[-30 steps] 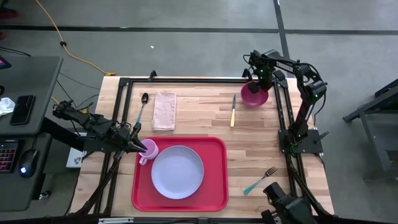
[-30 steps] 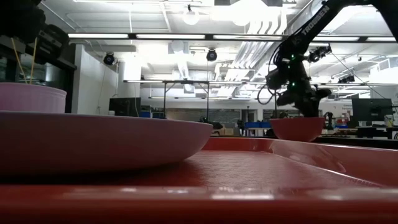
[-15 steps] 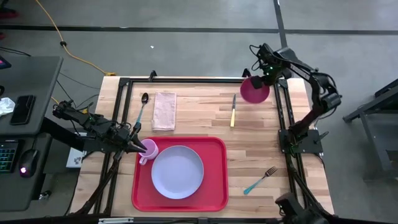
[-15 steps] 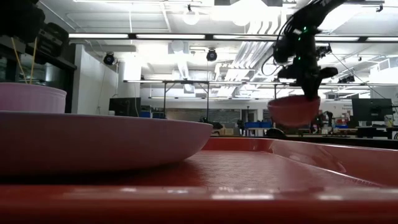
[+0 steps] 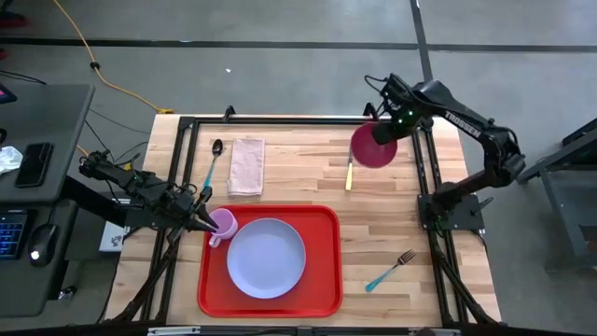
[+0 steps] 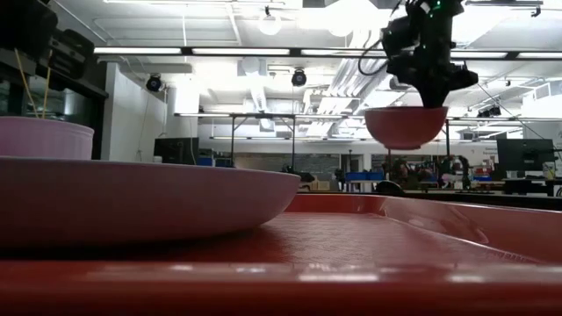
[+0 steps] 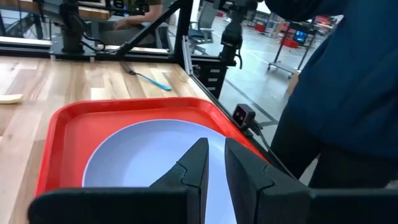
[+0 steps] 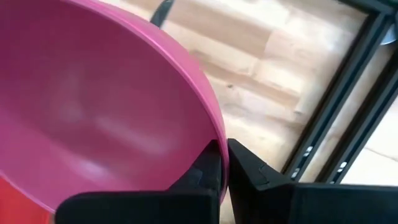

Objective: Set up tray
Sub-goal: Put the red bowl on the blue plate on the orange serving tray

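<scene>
The red tray [image 5: 322,280] lies at the table's near middle, with a pale lilac plate [image 5: 266,259] on it and a pink cup [image 5: 224,224] in its far left corner. My left gripper [image 5: 206,221] hangs at the cup's left rim. Its fingers [image 7: 202,158] stand a narrow gap apart with nothing seen between them. Whether it touches the cup I cannot tell. My right gripper [image 5: 392,129] is shut on a magenta bowl [image 5: 371,147] above the table's far right part. The bowl also shows in the low view [image 6: 406,127]. My right gripper pinches the bowl's rim [image 8: 214,134] on its far right side, one finger inside the bowl and one outside. The fingers come from above, pointing down. The bowl hangs below them, lifted clear of the table, mouth up and about level.
A spoon [image 5: 215,161] and a folded napkin [image 5: 247,166] lie beyond the tray at the far left. A knife [image 5: 350,168] lies beside the bowl's place, and a teal-handled fork [image 5: 390,271] lies right of the tray. Black frame rails [image 5: 424,177] edge the table. A person in dark blue [image 7: 348,93] stands nearby.
My right gripper has gone up and a little toward the table's left edge, still shut on the bowl. The bowl has come off the table and now hangs clear of it.
</scene>
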You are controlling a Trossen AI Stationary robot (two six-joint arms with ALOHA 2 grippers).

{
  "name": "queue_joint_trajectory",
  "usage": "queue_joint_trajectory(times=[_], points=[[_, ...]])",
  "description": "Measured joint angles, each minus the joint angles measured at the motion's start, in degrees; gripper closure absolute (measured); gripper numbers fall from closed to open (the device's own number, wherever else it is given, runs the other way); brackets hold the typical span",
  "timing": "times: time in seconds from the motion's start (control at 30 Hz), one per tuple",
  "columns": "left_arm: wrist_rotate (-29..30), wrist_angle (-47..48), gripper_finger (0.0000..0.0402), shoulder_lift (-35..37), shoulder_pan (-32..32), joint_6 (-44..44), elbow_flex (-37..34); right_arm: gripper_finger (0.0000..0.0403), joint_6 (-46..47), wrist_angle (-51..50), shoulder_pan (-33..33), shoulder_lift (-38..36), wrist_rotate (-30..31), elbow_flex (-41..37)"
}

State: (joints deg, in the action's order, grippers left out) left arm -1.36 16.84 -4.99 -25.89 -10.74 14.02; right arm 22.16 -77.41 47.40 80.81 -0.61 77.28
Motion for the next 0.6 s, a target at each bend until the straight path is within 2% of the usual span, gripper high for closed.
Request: queue_joint_trajectory(times=[0.33, 0.6], points=[[-0.6, -0.5, 0.0316, 0.0, 0.0, -0.2, 0.0, 0.0403, 9.7, 0.5, -14.2, -0.6, -0.4, 0.0], [4.1, -0.8, 0.0316, 0.0, 0.0, 0.1, 0.0, 0.0403, 18.4, 4.1, -25.0, -0.6, -0.5, 0.0]])
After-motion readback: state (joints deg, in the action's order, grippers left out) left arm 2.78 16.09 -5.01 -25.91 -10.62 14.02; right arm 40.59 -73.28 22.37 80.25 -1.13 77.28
